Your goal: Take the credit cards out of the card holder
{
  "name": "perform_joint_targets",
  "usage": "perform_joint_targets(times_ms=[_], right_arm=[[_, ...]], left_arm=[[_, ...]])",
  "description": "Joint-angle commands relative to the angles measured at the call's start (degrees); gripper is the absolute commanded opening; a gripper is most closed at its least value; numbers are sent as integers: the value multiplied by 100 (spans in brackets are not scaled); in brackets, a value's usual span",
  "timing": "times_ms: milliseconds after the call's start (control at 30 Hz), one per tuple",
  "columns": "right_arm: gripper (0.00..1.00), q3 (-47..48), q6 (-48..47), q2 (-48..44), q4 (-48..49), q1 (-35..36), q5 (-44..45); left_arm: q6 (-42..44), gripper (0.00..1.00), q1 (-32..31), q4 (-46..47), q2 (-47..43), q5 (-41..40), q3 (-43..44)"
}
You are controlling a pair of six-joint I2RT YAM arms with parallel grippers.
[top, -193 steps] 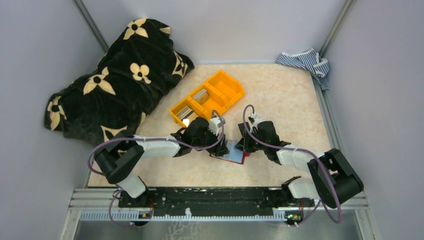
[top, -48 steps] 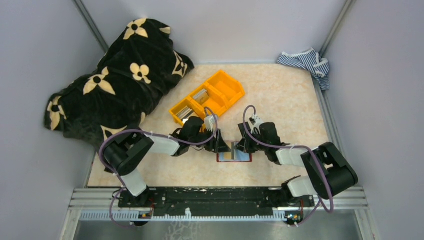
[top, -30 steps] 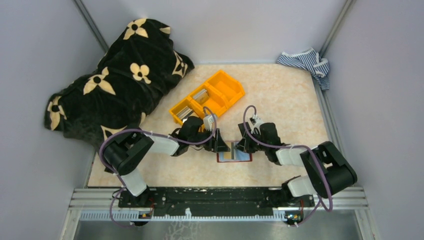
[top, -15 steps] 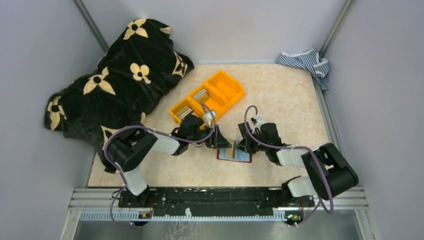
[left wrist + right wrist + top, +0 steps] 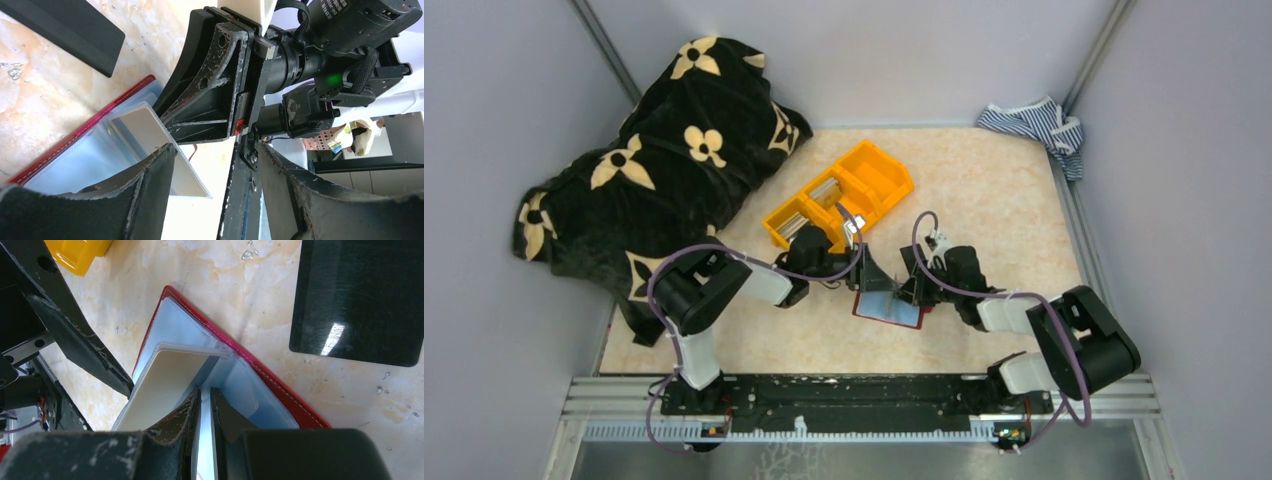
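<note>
While the right gripper [image 5: 205, 392] presses on the wallet [image 5: 175, 335], one dark card [image 5: 357, 300] beside it, the left gripper [image 5: 215, 150] gapes around a beige card [image 5: 165, 382] still in its pocket.

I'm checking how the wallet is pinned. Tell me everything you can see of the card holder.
The card holder is a dark red bifold with pale stitching along its edge and light blue, clear-looking plastic pockets inside. It lies open on the marbled table. The right tool presses down on the inside. A beige card sits inside a pocket.
</note>
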Motion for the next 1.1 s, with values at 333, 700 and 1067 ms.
perform_joint_targets(times_ms=[333, 700, 1067], right_arm=[[13, -61, -82, -1033, -670, 31, 269], [14, -126, -163, -1039, -829, 30, 431], [13, 123, -249, -1979, -2275, -88, 1858]], left_arm=[[-174, 68, -155, 458, 254, 288, 282], [-143, 68, -169, 485, 187, 295, 210], [265, 68, -165, 52, -8, 155, 149]])
